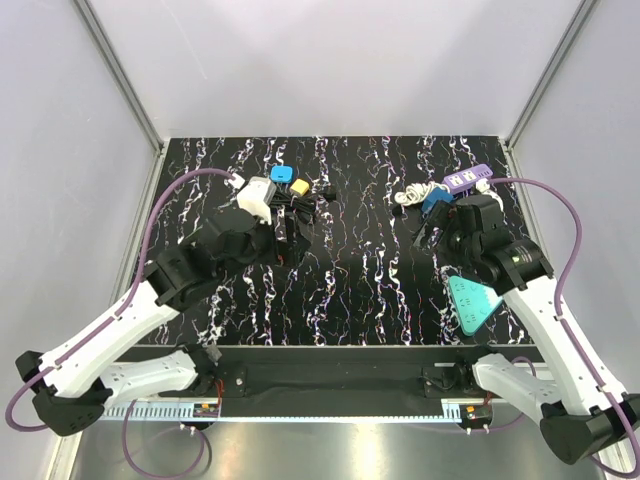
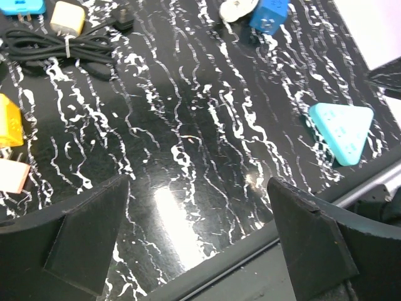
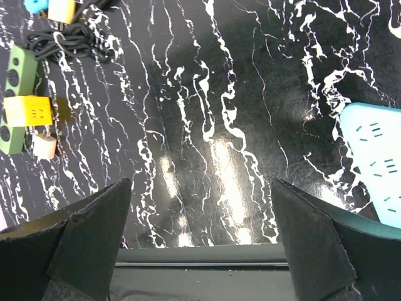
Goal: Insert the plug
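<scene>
Both grippers hover open and empty over the black marbled table (image 1: 350, 270). My left gripper (image 1: 286, 236) (image 2: 200, 244) is beside a cluster of plugs: a blue plug (image 1: 281, 174) (image 2: 22, 6), a cream adapter (image 1: 299, 187) (image 2: 67, 17) and a coiled black cable (image 1: 300, 212) (image 2: 62, 47). A green power strip (image 3: 17, 94) carrying a yellow cube plug (image 3: 28, 110) shows in the right wrist view. My right gripper (image 1: 432, 232) (image 3: 200, 244) is near a teal triangular power strip (image 1: 475, 300) (image 3: 376, 163) (image 2: 341, 130), a purple power strip (image 1: 467, 179) and another blue plug (image 1: 436, 200) (image 2: 269, 14).
A peach block (image 3: 45, 145) (image 2: 12, 175) sits by the green strip. A white cord bundle (image 1: 405, 195) lies by the purple strip. Grey walls enclose the table; its front edge (image 3: 200, 256) is nearer my base than both grippers.
</scene>
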`<state>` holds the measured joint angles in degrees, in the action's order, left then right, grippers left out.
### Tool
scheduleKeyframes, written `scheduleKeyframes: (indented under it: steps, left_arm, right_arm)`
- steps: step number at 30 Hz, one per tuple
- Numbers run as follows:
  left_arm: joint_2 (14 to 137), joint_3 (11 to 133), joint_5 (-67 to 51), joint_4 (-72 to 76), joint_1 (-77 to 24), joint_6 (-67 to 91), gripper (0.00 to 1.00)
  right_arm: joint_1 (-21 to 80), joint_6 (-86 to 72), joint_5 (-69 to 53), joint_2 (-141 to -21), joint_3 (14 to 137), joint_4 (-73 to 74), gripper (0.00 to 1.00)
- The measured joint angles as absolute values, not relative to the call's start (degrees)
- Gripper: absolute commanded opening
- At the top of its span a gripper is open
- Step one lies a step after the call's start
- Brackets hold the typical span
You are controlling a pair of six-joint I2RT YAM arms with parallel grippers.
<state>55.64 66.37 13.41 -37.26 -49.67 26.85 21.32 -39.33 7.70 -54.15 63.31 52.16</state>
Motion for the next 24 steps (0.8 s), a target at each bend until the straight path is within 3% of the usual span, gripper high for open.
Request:
scheduleKeyframes:
  steps: [8,12,16,24]
  left_arm:
    - [56.5,64.0,10.2,-37.8,-41.5,25.6,0.99]
    - [59.5,64.0,6.5,-37.9,-34.4,23.2,0.99]
    - [60.7,64.0,5.7,-38.4,-32.8,20.3,0.99]
    - [60.8,62.7,1.6,-38.9,-32.8,18.0,0.99]
  right_arm:
    - [21.3,-41.0,12.7,-57.3,63.3,52.3,1.00]
    - [20.1,-43.9,19.3,-65.3,66.0,57.3,1.00]
    - [13.9,-46.7,23.3,-72.3,68.4,62.4,1.00]
    - [3.9,-49.9,23.2,-71.5,61.9,66.0,0.98]
